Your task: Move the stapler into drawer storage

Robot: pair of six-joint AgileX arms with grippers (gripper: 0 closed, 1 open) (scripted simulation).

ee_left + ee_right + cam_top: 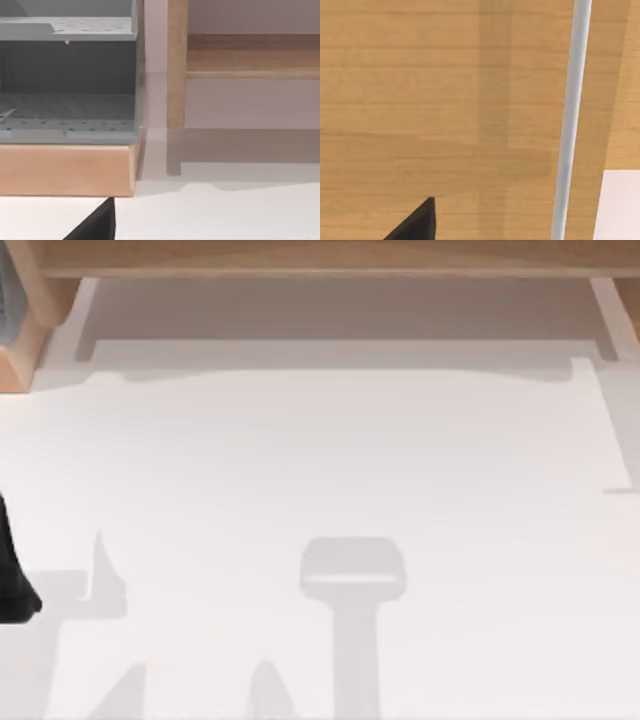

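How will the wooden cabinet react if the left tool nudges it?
Likely stiff: the wooden cabinet shows thick wood walls around a rigid-looking grey perforated shelf. It would probably slide or stay put rather than tip, since its broad base seems to sit flat on the white table. The left tool sits near its corner.

You have a white table [330, 460] with grey shadows on it, a light wooden frame [330, 255] running along its far edge, and at the far left a wooden-based unit [65, 167] holding grey perforated shelves [67, 107].
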